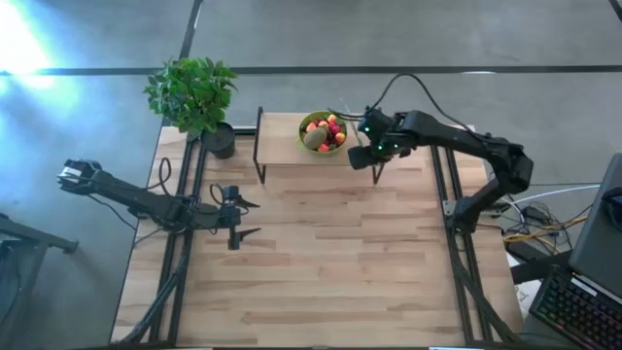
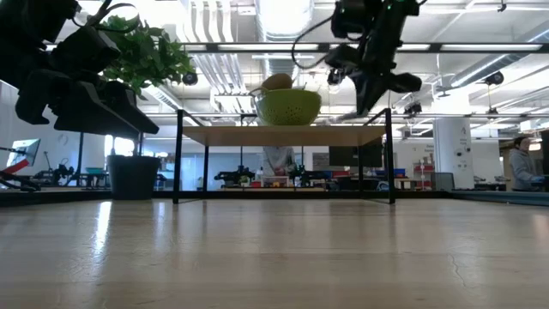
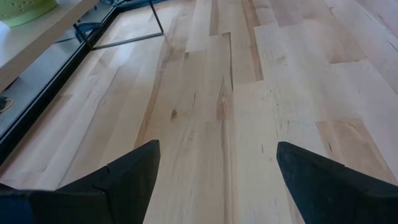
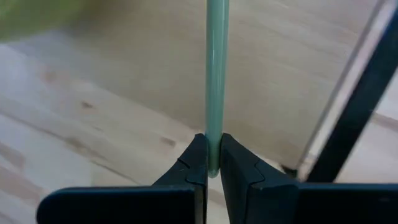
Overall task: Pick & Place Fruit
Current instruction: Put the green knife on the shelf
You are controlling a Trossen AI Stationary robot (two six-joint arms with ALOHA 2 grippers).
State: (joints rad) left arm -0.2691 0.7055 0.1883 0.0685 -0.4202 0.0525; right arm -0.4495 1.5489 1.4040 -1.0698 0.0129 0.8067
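A lime-green bowl (image 1: 323,131) stands on a raised wooden shelf (image 1: 282,146) at the table's far side. It holds the fruit (image 1: 330,129): a brown kiwi with small red, orange and yellow pieces. Just right of the bowl, above the shelf's right end, my right gripper (image 1: 363,154) is shut on a slim pale-green rod (image 4: 216,74). In the low view that gripper (image 2: 371,93) hangs beside the bowl (image 2: 289,106). My left gripper (image 1: 238,219) stands open over bare table at the left, with nothing between its fingers (image 3: 124,180). My right gripper pinches the slim green rod by its near end (image 4: 214,146) between its two fingertips. The rod runs straight on from the fingers, in line with them, not across. The fingers slant steeply down from above. The rod is lifted clear of shelf and table.
A potted plant (image 1: 194,97) stands at the far left corner beside the shelf. The shelf's black legs (image 1: 260,160) come down onto the table. Black frame rails (image 1: 185,253) run along both side edges. Open wooden tabletop (image 1: 330,262) spreads toward the near edge.
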